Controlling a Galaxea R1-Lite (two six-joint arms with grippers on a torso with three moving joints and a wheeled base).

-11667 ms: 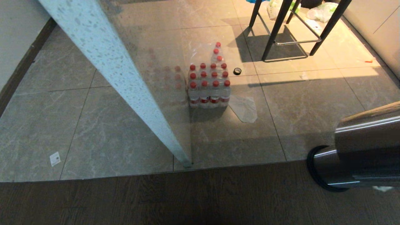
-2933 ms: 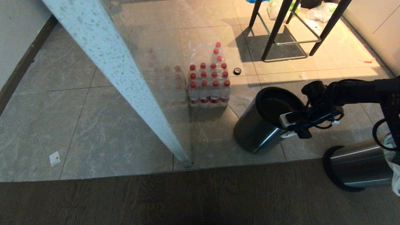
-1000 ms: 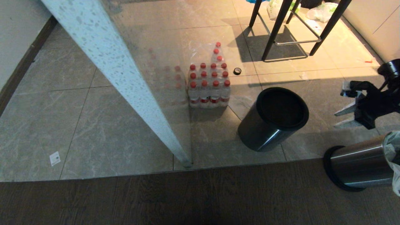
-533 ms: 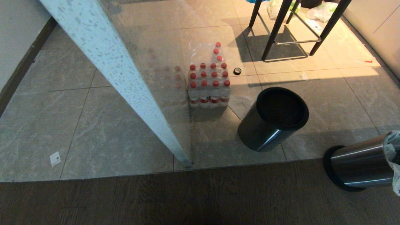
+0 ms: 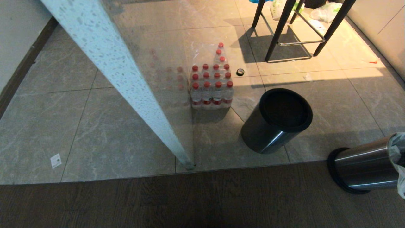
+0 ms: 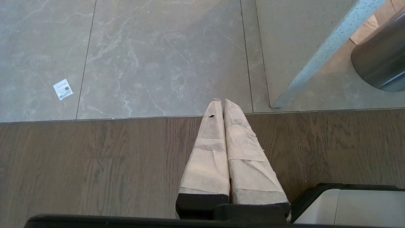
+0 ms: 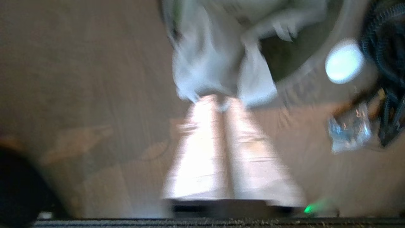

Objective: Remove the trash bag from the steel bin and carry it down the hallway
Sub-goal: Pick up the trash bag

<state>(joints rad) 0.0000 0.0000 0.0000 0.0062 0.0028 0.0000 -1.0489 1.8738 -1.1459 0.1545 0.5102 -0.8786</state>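
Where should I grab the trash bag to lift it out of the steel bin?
Probably the loose flap of the trash bag draped over the rim of the steel bin. Come from outside the rim, where the right gripper is: the flap hangs free.

My left gripper (image 6: 224, 103) has two long tapering fingers wrapped in pale, wrinkled tape — one finger (image 6: 210, 148) shows a small dark hole near its tip — rising from a black base. My right gripper (image 7: 223, 103) matches, blurred, with a small green light (image 7: 308, 209) beside its black base.
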